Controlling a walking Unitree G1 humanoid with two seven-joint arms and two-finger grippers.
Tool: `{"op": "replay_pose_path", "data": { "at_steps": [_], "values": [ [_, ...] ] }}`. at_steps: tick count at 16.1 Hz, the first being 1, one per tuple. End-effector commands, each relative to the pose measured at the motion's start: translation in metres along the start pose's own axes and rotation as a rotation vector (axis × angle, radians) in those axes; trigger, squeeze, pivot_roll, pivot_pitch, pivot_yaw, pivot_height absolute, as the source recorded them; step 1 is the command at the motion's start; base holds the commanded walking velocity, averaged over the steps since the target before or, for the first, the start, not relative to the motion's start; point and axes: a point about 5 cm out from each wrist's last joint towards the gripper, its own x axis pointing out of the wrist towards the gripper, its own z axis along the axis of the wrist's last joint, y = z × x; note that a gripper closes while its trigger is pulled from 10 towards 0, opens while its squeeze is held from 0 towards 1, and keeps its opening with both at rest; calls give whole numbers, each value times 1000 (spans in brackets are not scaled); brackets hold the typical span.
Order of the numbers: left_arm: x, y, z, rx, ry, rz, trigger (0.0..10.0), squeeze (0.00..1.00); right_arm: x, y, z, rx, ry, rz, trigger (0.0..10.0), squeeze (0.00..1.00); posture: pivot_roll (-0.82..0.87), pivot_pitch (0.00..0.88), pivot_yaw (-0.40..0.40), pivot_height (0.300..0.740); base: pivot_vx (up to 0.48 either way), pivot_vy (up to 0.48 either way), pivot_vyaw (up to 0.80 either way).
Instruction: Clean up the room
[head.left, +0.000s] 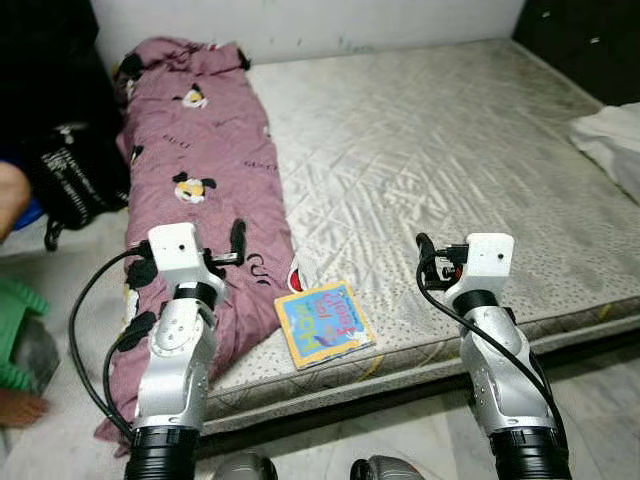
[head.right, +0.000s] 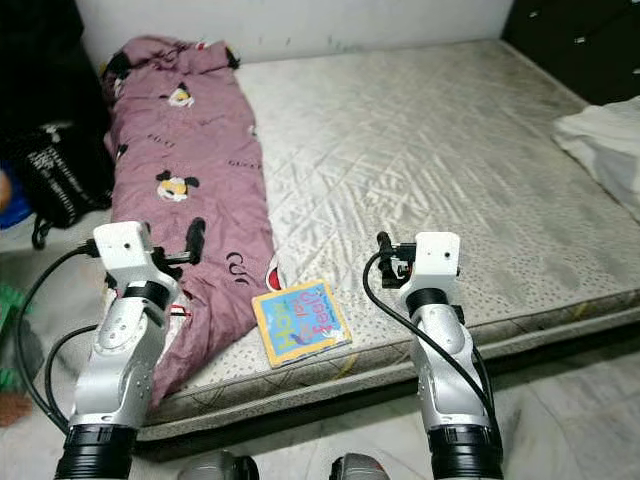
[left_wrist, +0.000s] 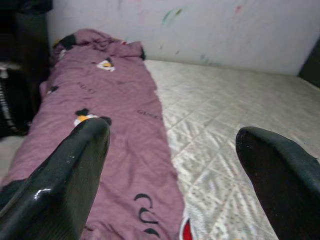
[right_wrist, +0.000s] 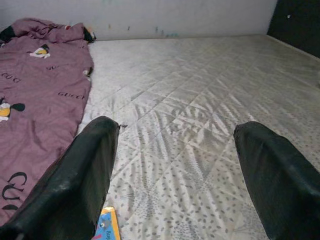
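Tidying looks barely begun. A bright blue and yellow picture book (head.left: 323, 324) lies at the near edge of the bare quilted mattress (head.left: 450, 150), just beside a crumpled mauve cartoon-print duvet (head.left: 200, 170). Both hands hover released and empty: left hand (head.left: 238, 242) over the duvet, right hand (head.left: 427, 250) above the mattress.

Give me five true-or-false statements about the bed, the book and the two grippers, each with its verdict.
1. The picture book lies near the mattress's front edge. True.
2. The left gripper is shut on the book. False: it is open, held above the purple quilt.
3. The quilt lies along the mattress's left side. True.
4. The right gripper is open. True.
5. The book rests on the floor. False: it lies on the mattress.
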Motion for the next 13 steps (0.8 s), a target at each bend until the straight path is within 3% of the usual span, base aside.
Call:
{"op": "replay_pose_path", "data": {
  "at_steps": [1, 4, 7, 9, 10, 11, 13],
  "values": [
    [0, 2, -1, 9, 10, 4, 10000, 0, 1, -3, 5, -7, -21, -13, 10000, 0, -56, 50, 31, 740, 0, 0, 0],
    [4, -3, 1, 3, -1, -10, 10000, 0, 4, -6, 8, -19, -31, -18, 10000, 0, -50, 40, 21, 740, 0, 0, 0],
    [-2, 7, 0, 12, 9, 39, 10000, 0, 7, -3, 10, -14, -33, 14, 10000, 0, -27, 52, 5, 740, 0, 0, 0],
    [-8, 14, -5, 76, 38, 34, 10000, 0, 6, -2, 5, -10, -21, 15, 10000, 0, -16, 58, 5, 740, 0, 0, 0],
    [-11, 20, -6, 221, 48, 26, 10000, 0, 5, 3, 3, -9, -13, 20, 10000, 0, -20, 59, 11, 740, 0, 0, 0],
    [-12, 10, -3, 302, 12, -70, 10000, 0, 2, 7, 3, -10, -17, 32, 10000, 0, -29, 80, 22, 740, 0, 0, 0],
    [-12, -18, -5, 263, 15, -182, 10000, 0, -1, 5, 3, -27, -17, 32, 10000, 0, -37, 100, 28, 740, 0, 0, 0]
  ]
}}
